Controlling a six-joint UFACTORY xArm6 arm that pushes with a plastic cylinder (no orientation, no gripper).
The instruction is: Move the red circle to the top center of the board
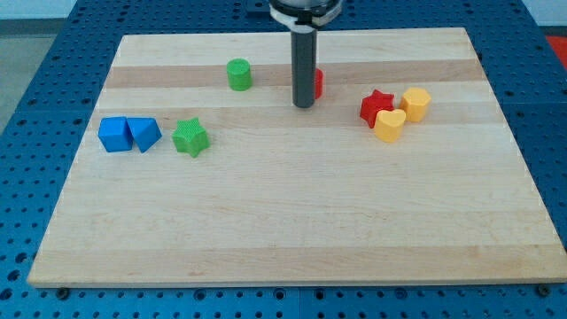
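The red circle [318,82] is near the view's top centre of the wooden board [292,230], mostly hidden behind my dark rod. Only a sliver of its right side shows. My tip [304,105] stands just in front of and to the left of the red circle, seemingly touching it. A green circle [238,74] sits to the left of the rod.
A red star [376,106], a yellow heart [389,125] and a yellow hexagon [415,103] cluster at the right. A blue cube [114,134], a blue triangle [144,134] and a green star [190,137] sit at the left.
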